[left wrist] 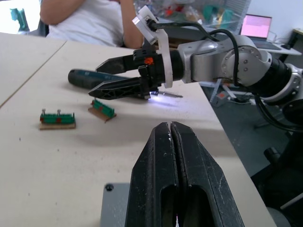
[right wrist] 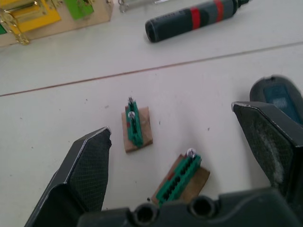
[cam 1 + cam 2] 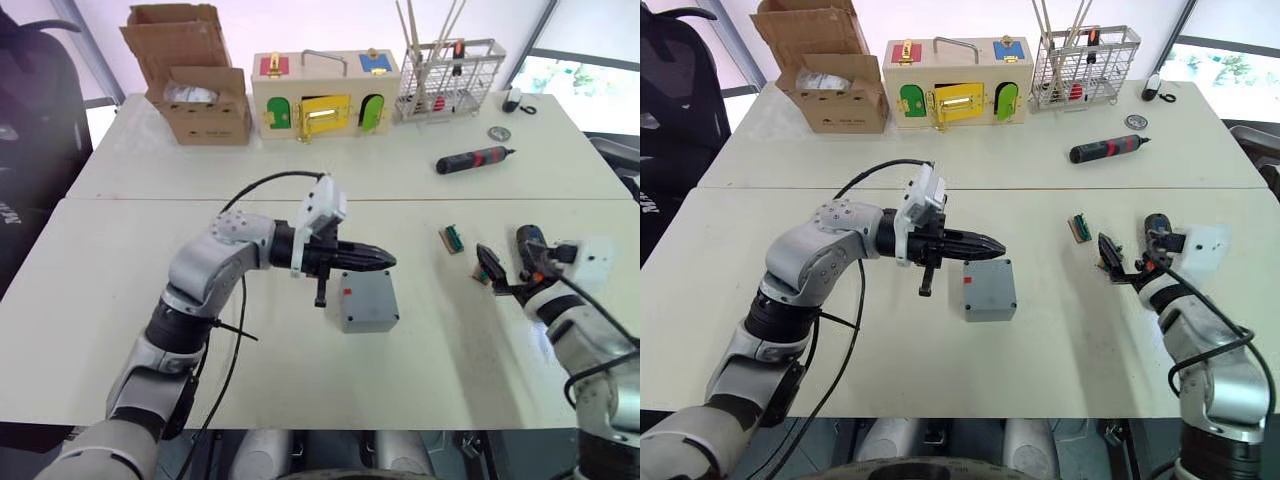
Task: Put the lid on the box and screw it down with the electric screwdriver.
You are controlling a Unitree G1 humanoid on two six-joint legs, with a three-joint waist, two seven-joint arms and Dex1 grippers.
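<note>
Mid-table, the box [image 3: 368,303] sits with the lid apparently on; my left gripper [image 3: 992,245] is pinched shut, empty, just above it. Right gripper [image 2: 189,156] gapes empty beside the electric screwdriver [image 3: 1156,234]. Screwing remains

Two white tables [image 3: 200,330] pushed together, seam between them. Black chair [image 3: 30,110] at the left edge. Bright window [image 3: 585,85] at far right. Laptop [image 1: 255,26] glowing on a background desk.
</note>
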